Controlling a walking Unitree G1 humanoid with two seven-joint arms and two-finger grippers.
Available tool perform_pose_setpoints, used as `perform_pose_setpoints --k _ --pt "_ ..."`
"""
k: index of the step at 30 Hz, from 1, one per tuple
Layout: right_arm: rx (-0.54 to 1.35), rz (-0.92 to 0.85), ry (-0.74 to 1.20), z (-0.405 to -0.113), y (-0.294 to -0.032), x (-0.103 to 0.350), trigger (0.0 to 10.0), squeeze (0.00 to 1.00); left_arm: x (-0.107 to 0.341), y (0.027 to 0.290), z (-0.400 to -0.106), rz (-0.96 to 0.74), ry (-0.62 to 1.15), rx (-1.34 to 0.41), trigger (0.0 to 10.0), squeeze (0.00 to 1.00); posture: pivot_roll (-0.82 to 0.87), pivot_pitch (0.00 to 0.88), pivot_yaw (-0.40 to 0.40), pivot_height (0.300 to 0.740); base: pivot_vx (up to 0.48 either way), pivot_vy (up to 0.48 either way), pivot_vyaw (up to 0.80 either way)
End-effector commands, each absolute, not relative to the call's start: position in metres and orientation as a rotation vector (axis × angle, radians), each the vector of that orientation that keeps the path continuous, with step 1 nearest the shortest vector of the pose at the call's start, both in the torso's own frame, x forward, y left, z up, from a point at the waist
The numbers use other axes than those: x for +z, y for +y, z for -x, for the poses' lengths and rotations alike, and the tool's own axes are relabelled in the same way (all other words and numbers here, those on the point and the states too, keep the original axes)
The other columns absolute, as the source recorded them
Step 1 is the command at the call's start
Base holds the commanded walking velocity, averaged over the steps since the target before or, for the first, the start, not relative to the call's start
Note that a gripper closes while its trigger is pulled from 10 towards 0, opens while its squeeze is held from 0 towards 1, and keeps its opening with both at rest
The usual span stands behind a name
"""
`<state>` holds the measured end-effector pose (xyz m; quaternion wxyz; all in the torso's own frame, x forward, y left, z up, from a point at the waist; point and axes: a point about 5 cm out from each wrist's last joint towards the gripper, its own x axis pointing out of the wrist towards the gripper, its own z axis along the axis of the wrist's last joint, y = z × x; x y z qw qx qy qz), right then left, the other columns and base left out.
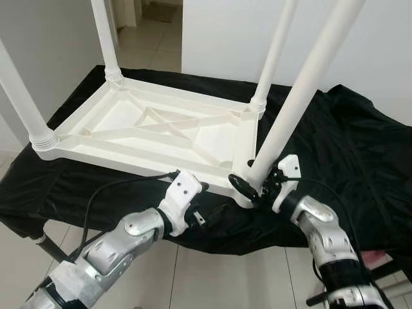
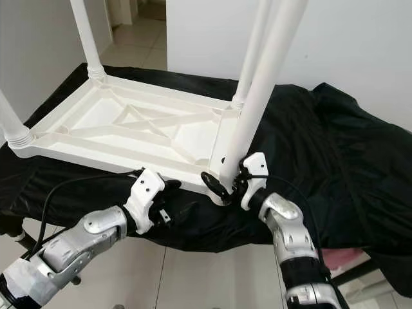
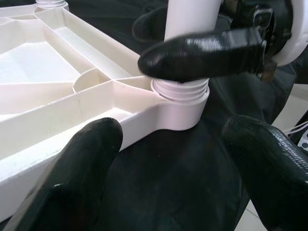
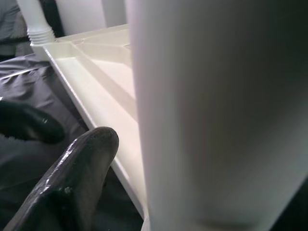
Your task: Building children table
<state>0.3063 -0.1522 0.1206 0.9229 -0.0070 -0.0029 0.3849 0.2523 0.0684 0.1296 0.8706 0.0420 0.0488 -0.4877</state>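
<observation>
A white plastic children's table lies upside down on a black cloth that covers a work surface, its ribbed underside facing up. Four white legs stand up from its corners: one at the 12 o'clock corner, one at the 9 o'clock corner, one at the 2 o'clock corner, and the nearest leg at the 5 o'clock corner, leaning up toward 1 o'clock.

The right arm reaches in from 5 o'clock with its elbow bent and its forearm pointing up toward the near corner. The right gripper sits at the foot of the nearest leg, its black fingers open around the leg just above the threaded collar. In the right wrist view the leg stands right against the camera, with one finger beside it.

The left arm comes in low from 7 o'clock, stretched almost level along the table's near edge, a black cable looping over its forearm. The left gripper rests just below that edge, near the same corner. Its two fingers are spread wide with nothing between them, hovering over the black cloth and pointing at the corner socket.

Pale floor tiles show below the cloth.
</observation>
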Motion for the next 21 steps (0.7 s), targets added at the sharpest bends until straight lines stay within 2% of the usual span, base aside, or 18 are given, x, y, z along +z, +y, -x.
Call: perform_pose_setpoints --k 1,12,13,21 --pt "0.823 0.043 0.033 -0.3081 -0.1494 0.1108 0.0 0.00 0.1350 0.0639 -0.2460 -0.100 0.093 -1.213 10.0 0.00 0.00 0.000 -0.061 0.740 0.000 0.000 0.00" --pt "0.800 0.030 0.023 -0.3120 -0.1540 0.1050 0.0 0.00 0.1366 0.0667 -0.2495 -0.114 0.087 -1.202 10.0 0.00 0.01 0.000 -0.064 0.740 0.000 0.000 0.00" --pt "0.759 0.008 0.014 -0.3116 -0.1546 0.1054 10.0 0.00 0.1368 0.0664 -0.2498 -0.115 0.084 -1.200 10.0 0.00 0.01 0.000 -0.066 0.740 0.000 0.000 0.00" --pt "0.623 -0.040 -0.011 -0.3099 -0.1537 0.1054 10.0 0.00 0.1370 0.0662 -0.2499 -0.117 0.081 -1.197 10.0 0.00 0.01 0.000 -0.068 0.740 0.000 0.000 0.00"
